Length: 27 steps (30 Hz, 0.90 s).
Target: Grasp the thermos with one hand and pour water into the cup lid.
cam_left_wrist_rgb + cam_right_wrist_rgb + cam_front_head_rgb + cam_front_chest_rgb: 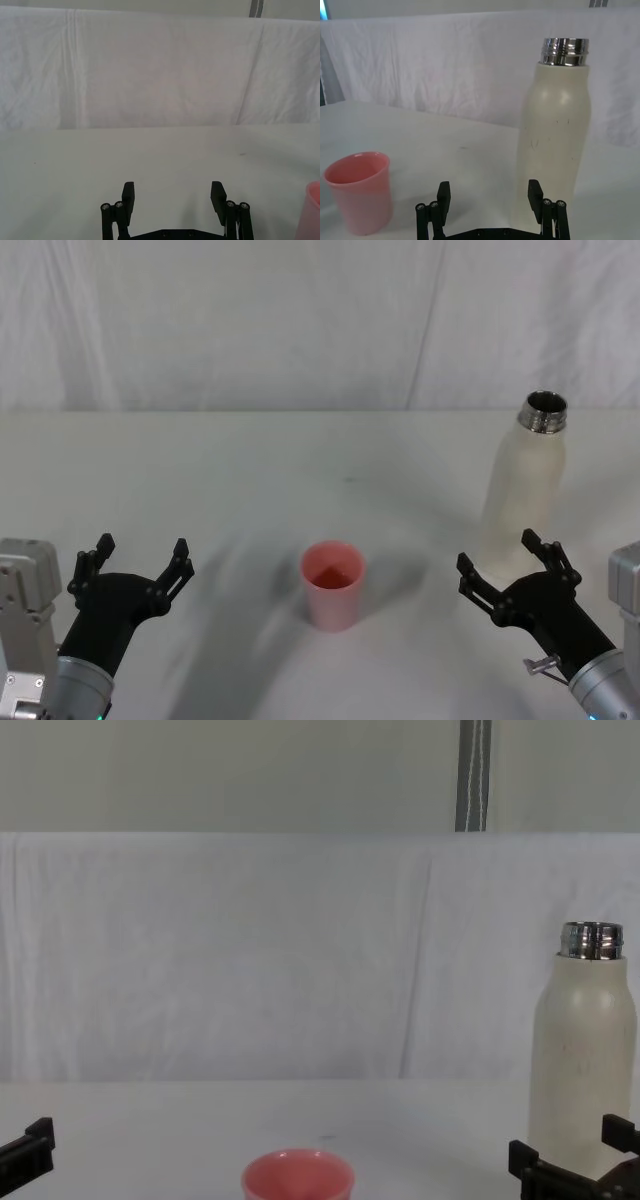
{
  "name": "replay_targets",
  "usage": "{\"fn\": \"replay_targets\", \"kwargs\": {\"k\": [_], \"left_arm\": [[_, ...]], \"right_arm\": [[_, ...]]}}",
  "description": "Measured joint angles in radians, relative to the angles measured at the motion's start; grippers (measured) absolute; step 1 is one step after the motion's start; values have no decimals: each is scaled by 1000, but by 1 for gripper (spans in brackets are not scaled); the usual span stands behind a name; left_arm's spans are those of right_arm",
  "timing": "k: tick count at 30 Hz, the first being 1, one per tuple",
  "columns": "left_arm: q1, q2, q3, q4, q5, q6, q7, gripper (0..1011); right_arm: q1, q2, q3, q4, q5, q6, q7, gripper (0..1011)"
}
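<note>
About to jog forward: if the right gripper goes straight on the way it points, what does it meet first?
Probably the thermos. The right gripper is open with the bottle just ahead, slightly off toward one finger, so that finger may touch first.

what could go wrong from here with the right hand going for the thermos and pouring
1. The thermos is tall, narrow and uncapped; the open right hand sits low near its base, so a bump from one finger might tip it.
2. A grip that low on the body may let the thermos swing or slip when tilted.
3. The cup lid is small and light-looking, so the stream could miss its rim or the neck could knock it over.

The left hand is open, left of the cup lid.
</note>
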Motion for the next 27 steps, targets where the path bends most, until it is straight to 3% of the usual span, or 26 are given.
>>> {"fn": "replay_targets", "kwargs": {"k": [16, 27], "left_arm": [[0, 0, 0, 0, 0, 0, 0, 1001], [0, 0, 0, 0, 0, 0, 0, 1001]], "right_arm": [[25, -16, 19, 37, 1, 41, -43, 1001], [26, -17, 20, 38, -1, 42, -46, 1001]]}}
